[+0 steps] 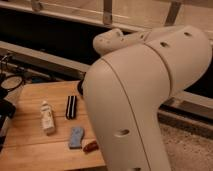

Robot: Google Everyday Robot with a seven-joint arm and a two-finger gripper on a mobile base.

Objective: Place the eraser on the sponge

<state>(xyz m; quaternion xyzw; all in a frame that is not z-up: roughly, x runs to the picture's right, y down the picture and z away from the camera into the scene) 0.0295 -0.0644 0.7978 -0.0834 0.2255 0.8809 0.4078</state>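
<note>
- On the left half of the camera view: a wooden table [30,150], seen from above and at an angle.
- Eraser [71,106]: black with a pale stripe along its length, lying flat near the table's middle-right, long axis running away from the camera. It touches nothing else.
- Sponge [76,137]: blue, flat on the table, just nearer the camera than the eraser. A gap of bare wood lies between them, so the eraser is not on the sponge.
- Reddish-brown object [90,146]: small, just right of the sponge, close to the table edge.
- White bottle [47,117]: lying on its side, left of the eraser and apart from it.
- White arm [145,95]: large jointed housing that fills the centre and right of the view and covers the table's right side.
- Gripper [80,89]: only a dark sliver shows at the arm's left edge, above the table and near the eraser's far end. The arm hides the rest, so I cannot tell its state.
- Floor [187,145]: speckled, at lower right.
</note>
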